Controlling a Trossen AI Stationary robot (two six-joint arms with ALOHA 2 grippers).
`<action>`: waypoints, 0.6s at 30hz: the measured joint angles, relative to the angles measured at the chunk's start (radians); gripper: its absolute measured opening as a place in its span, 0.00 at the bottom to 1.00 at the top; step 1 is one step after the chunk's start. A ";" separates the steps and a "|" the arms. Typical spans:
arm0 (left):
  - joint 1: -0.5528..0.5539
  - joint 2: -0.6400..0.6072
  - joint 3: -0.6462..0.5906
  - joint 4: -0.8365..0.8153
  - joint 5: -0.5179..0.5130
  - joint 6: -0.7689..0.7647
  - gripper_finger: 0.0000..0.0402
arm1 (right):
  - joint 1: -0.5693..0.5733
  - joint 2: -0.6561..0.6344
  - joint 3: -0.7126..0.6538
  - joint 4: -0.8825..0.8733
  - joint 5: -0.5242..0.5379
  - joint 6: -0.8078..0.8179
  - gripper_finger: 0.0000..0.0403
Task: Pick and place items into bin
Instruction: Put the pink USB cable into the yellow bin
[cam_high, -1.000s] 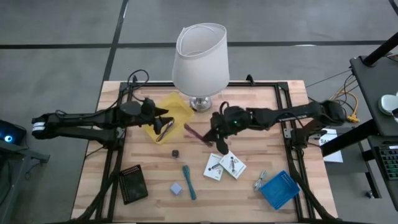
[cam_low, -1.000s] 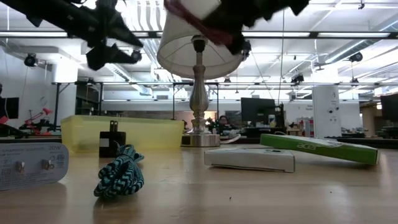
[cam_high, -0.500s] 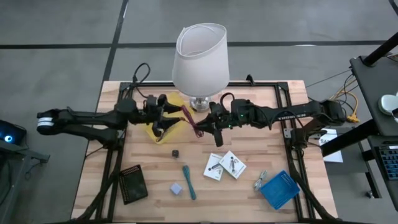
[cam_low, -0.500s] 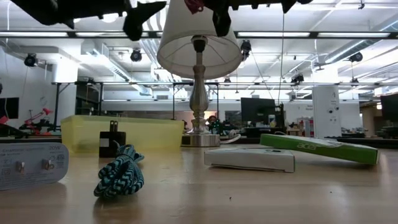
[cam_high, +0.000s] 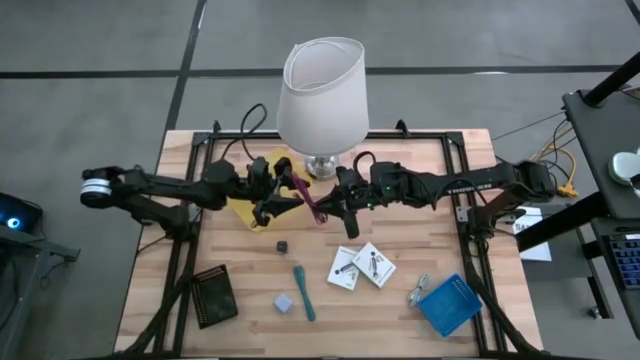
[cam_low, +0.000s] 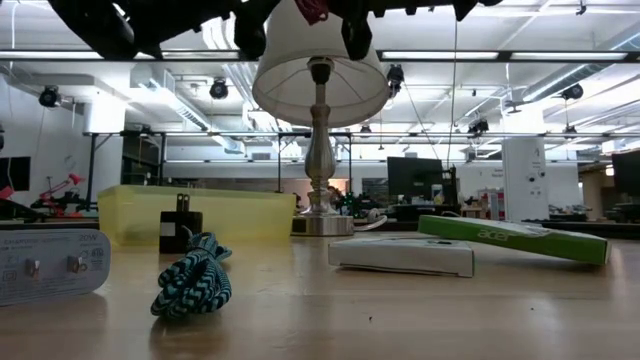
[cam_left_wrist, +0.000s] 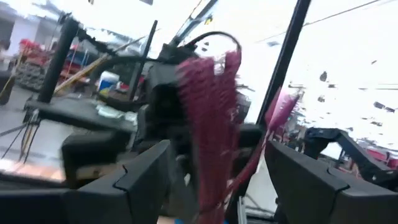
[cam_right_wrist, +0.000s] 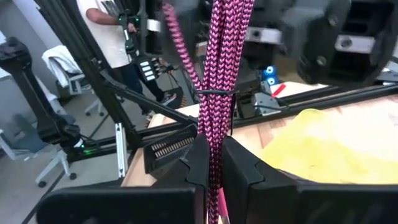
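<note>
A bundled magenta braided cord (cam_high: 308, 197) hangs in the air just right of the yellow bin (cam_high: 262, 172), with my right gripper (cam_high: 335, 203) shut on it. In the right wrist view the cord (cam_right_wrist: 219, 68) stands upright above the fingers. My left gripper (cam_high: 287, 196) is open over the bin's right edge and points level at the cord. Its two fingers stand on either side of the cord (cam_left_wrist: 208, 124); I cannot tell whether they touch it. On the table lie a dark cube (cam_high: 282, 244), a teal cord (cam_high: 303, 291), a lavender cube (cam_high: 284, 302) and two white cards (cam_high: 345, 268). My right gripper pinches the cord bundle between its two fingers, just below its thin black tie (cam_right_wrist: 214, 118). The fingers come level from the table's right side and lie across the bundle. The cord is lifted clear of the table and rises nearly upright above the fingers.
The big white lamp (cam_high: 322, 92) stands at the far middle, right behind both grippers. A black flat thing (cam_high: 215, 295) lies near left, a blue square thing (cam_high: 448, 304) with a clip near right. Black rails (cam_high: 185, 250) run along both sides.
My left gripper has gone toward the table's right, up from over the yellow bin to the cord, and has tipped from pointing down to about level, still open. My right gripper has tipped up and risen a little with the cord, then kept still.
</note>
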 joint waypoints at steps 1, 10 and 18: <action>-0.001 0.007 0.001 0.012 0.001 -0.001 0.61 | 0.000 0.000 0.000 -0.001 0.002 0.000 0.03; -0.003 0.015 0.008 0.019 0.002 0.001 0.53 | -0.005 0.000 0.000 -0.005 0.011 0.000 0.03; -0.002 0.015 0.008 0.017 0.003 0.010 0.13 | -0.004 0.000 0.000 -0.005 0.025 0.000 0.09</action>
